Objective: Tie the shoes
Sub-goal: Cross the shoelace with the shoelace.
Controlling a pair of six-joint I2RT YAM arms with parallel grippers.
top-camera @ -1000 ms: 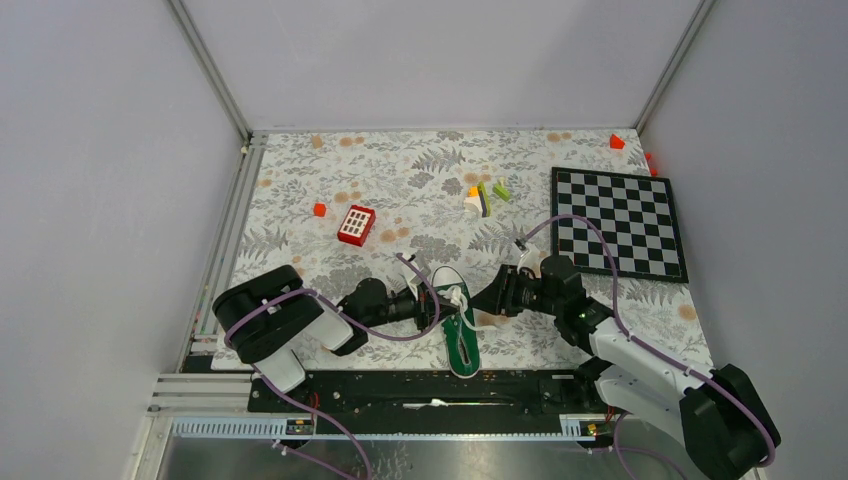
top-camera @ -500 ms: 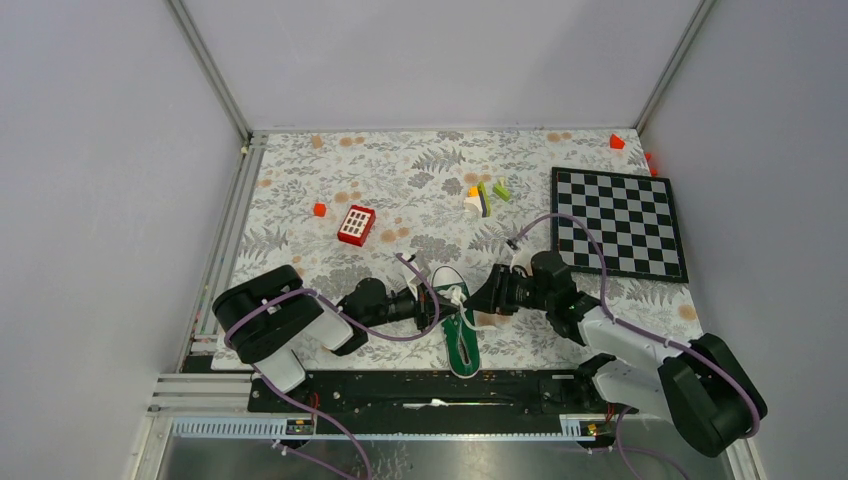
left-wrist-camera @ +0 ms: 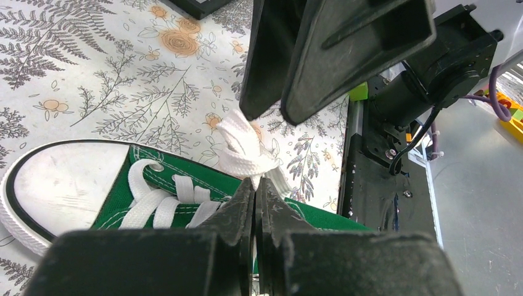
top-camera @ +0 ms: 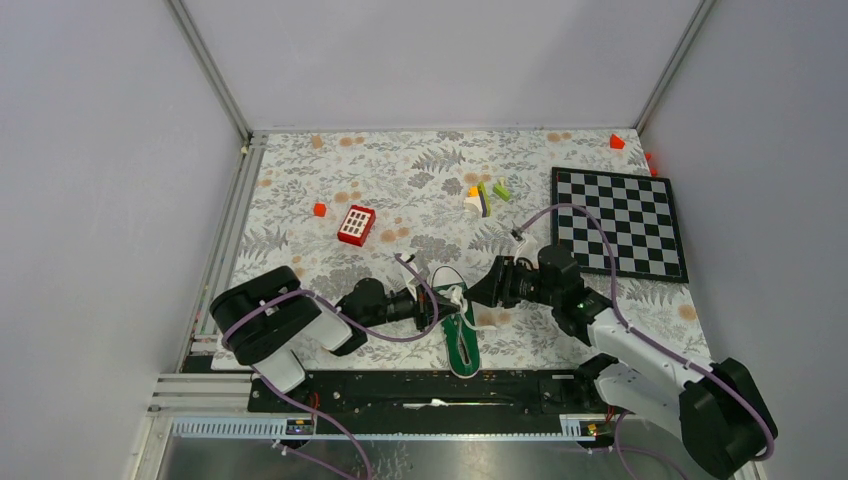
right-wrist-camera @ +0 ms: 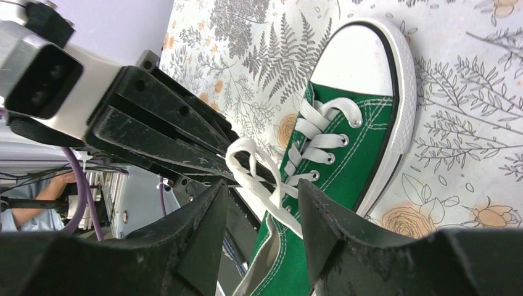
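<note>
Laces [left-wrist-camera: 247,154] seemingly in left jaws

Sneaker [top-camera: 459,325] upper: green canvas, matt, woven, white stitching seen. Toe cap [left-wrist-camera: 58,179]: white rubber, smooth, slight sheen. Laces [left-wrist-camera: 247,154]: flat white woven cloth, soft. Eyelets [right-wrist-camera: 354,123]: metal, shiny. Left gripper [left-wrist-camera: 256,185]: black plastic, matt, fine scratches noted. Right gripper [right-wrist-camera: 259,188]: same black plastic, scuffed at edges. Table cover [top-camera: 300,200]: printed with ferns, matt, smooth. Chessboard [top-camera: 618,222]: smooth, flat. Rails [top-camera: 200,383]: bare silver metal, ribbed.
</note>
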